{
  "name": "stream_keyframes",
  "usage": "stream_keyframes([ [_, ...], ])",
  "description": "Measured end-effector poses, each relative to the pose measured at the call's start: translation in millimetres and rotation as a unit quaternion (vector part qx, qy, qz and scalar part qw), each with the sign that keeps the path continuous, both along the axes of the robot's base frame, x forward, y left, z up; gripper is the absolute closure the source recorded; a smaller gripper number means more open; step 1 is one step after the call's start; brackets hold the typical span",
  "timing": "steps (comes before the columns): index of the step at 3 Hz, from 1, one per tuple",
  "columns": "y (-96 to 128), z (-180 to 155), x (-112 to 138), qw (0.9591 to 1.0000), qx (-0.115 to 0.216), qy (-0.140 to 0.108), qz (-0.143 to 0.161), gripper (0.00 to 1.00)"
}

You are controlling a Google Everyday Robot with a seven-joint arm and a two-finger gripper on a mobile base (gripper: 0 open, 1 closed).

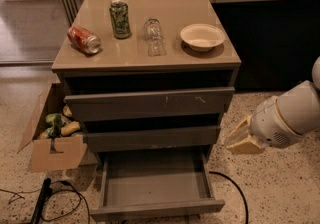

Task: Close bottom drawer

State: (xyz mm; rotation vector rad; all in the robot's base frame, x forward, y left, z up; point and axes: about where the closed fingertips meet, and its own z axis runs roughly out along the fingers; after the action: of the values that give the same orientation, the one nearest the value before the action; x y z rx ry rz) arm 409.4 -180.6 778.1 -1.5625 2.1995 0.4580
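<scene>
The bottom drawer (155, 182) stands pulled well out of the bench (146, 62), its shallow tray bare and its flat front nearest the camera, low in the view. The two larger drawer fronts above it sit slightly out as well. The arm (295, 114), a white rounded housing, reaches in from the right edge and slopes down to the left. Its cream end effector (243, 139) hangs in the air just right of the bench, level with the gap above the bottom drawer and touching nothing; it is shut. On the bench top are a red can (84, 39) on its side, an upright green can (120, 19), a clear bottle (154, 36) and a pale bowl (202, 36).
</scene>
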Motion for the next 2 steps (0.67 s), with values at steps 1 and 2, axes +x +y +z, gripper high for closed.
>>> stream_keyframes([
  [1,-2.8,-35.8,8.1,0.9994,0.007,0.018,-0.030,1.00],
  [2,-9.6,-89.6,13.7,0.9965,0.040,0.023,-0.069,1.00],
])
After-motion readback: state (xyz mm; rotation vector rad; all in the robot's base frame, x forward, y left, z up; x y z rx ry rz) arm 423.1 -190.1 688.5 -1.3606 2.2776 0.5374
